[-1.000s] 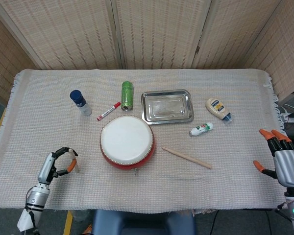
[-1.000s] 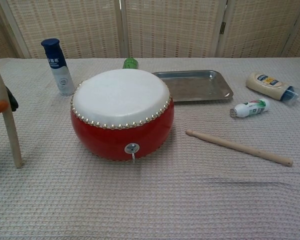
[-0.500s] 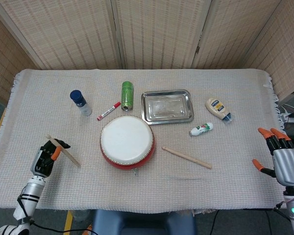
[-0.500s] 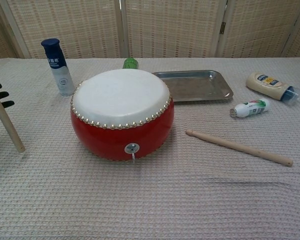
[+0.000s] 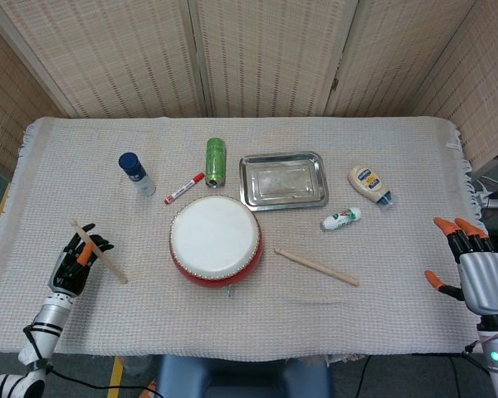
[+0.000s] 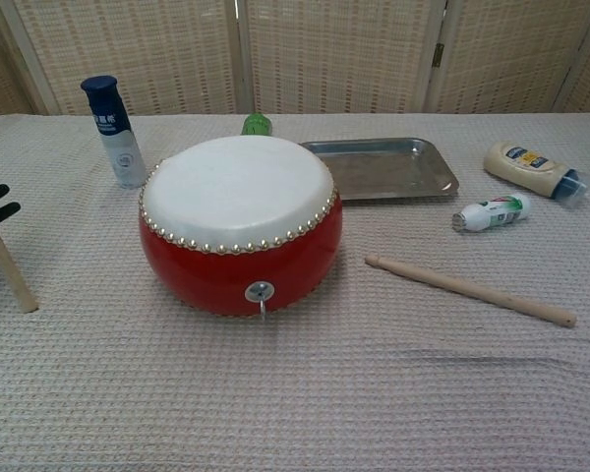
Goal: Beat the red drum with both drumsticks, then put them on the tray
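Red drum (image 5: 215, 240): mid-table, toward the front edge, not yet beaten.
Left hand (image 5: 73, 262): near the front-left corner, fingers wrapped round one drumstick (image 5: 100, 251).
Second drumstick (image 5: 315, 267): lying right of the drum, ungrasped.
Right hand (image 5: 476, 274): past the right edge, fingers spread, empty; next it must fetch that stick.
Tray (image 5: 283, 180): behind the drum.
Labels: unreadable.

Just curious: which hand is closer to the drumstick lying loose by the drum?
Right. The right hand is off beyond the loose drumstick; the left hand is across the red drum.

front strip: bare cloth | blocks tray (image 5: 283, 181): drum (image 5: 215, 240)
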